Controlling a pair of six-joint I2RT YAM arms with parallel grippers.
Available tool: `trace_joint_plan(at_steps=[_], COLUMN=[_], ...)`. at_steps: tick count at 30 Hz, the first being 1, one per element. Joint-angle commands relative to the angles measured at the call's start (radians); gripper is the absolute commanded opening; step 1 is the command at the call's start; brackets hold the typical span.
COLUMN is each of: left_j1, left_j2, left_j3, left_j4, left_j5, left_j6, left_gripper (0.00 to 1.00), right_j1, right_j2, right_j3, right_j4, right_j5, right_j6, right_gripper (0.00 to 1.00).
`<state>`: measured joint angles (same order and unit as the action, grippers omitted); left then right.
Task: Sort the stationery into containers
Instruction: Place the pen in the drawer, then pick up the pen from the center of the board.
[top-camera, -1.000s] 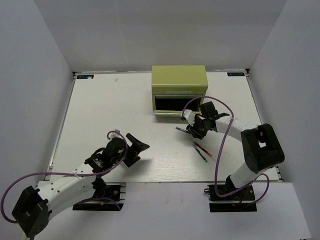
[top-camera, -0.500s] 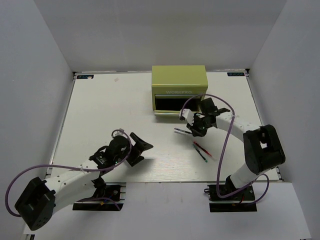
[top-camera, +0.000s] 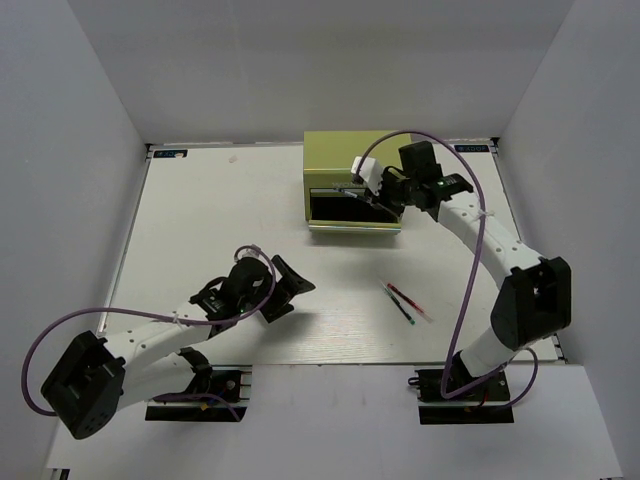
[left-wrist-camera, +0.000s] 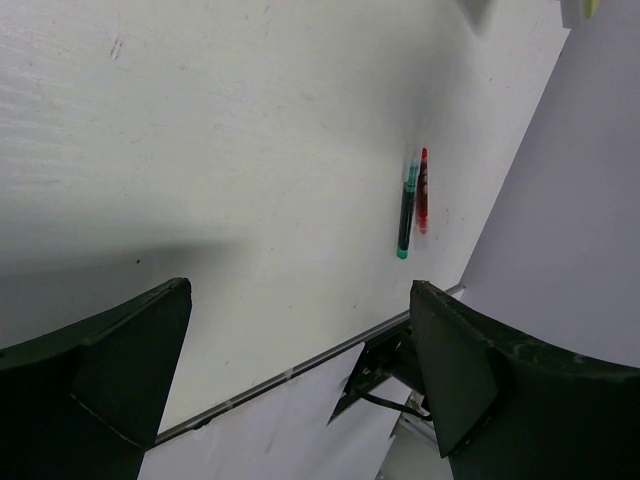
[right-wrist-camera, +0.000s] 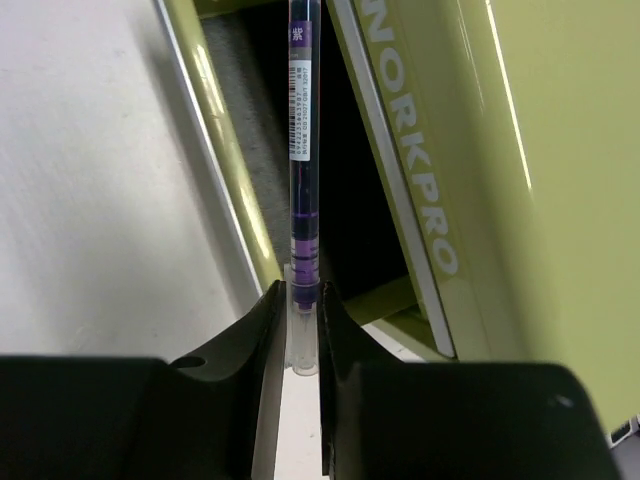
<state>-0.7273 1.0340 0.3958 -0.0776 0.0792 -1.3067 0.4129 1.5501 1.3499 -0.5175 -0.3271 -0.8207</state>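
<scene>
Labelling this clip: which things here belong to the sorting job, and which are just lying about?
Job: chest, purple pen in the right gripper, red pen, green pen.
Lying about: far-left sticker, far-right sticker, on the table.

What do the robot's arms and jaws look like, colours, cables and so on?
The left arm and right arm are alike: white tube links joined by chunky black joint housings. A thin purple cable loops loosely along each arm. The jaws are matte black, broad and wedge-shaped, with flat inner faces. No lettering shows on them.
</scene>
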Motion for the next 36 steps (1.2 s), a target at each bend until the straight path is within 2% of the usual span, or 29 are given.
trace_joint_plan(at_steps=[1,7,9,11,16,19,20,23,24,26,27,29,30,32,33,36], left_j1=[0.006,0.006,0.006,0.006,0.006,0.006,0.006,0.006,0.006,-0.003,-0.003,-0.012,-0.012,-0.012,-0.012,-0.012], left_j2=[0.008,0.008,0.017,0.029,0.047,0.047,0.047,0.057,0.069,0.096,0.107,0.147,0.161,0.199,0.211,0.253], left_j3=[0.055,0.055,0.055,0.064,0.074,0.074,0.074,0.074,0.084,0.100,0.118,0.130,0.139,0.149,0.158,0.192], left_j4=[0.001,0.001,0.001,0.010,0.019,0.029,0.029,0.059,0.059,0.059,0.059,0.068,0.081,0.093,0.104,0.104], left_j5=[0.010,0.010,0.010,0.021,0.030,0.039,0.039,0.053,0.062,0.062,0.071,0.091,0.100,0.116,0.129,0.140], left_j6=[0.029,0.038,0.038,0.038,0.047,0.047,0.047,0.057,0.067,0.078,0.090,0.100,0.100,0.100,0.100,0.110], left_gripper=[1.00,1.00,1.00,1.00,1.00,1.00,1.00,0.98,0.98,0.98,0.98,0.97,0.97,0.97,0.97,0.96], right_j1=[0.015,0.020,0.020,0.017,0.017,0.010,0.010,0.012,0.009,0.012,0.012,0.010,0.010,0.007,0.009,0.004], right_j2=[0.083,0.154,0.160,0.163,0.091,0.041,-0.011,-0.109,-0.129,-0.210,-0.229,-0.298,-0.314,-0.349,-0.361,-0.372], right_j3=[0.064,0.094,0.097,0.101,0.088,0.062,0.033,-0.073,-0.177,-0.251,-0.361,-0.450,-0.498,-0.555,-0.587,-0.659], right_j4=[0.010,0.037,0.046,0.039,-0.007,-0.081,-0.119,-0.205,-0.211,-0.211,-0.207,-0.191,-0.185,-0.165,-0.156,-0.092], right_j5=[0.091,0.155,0.180,0.174,0.122,0.024,-0.018,-0.088,-0.099,-0.093,-0.076,-0.050,-0.032,0.011,0.034,0.094], right_j6=[-0.035,-0.061,-0.061,-0.055,-0.012,0.021,0.026,0.028,0.040,0.052,0.067,0.086,0.094,0.117,0.120,0.140], right_gripper=[0.03,0.13,0.31,0.42,0.45,0.38,0.28,0.13,0.04,0.02,0.02,0.07,0.18,0.28,0.36,0.42])
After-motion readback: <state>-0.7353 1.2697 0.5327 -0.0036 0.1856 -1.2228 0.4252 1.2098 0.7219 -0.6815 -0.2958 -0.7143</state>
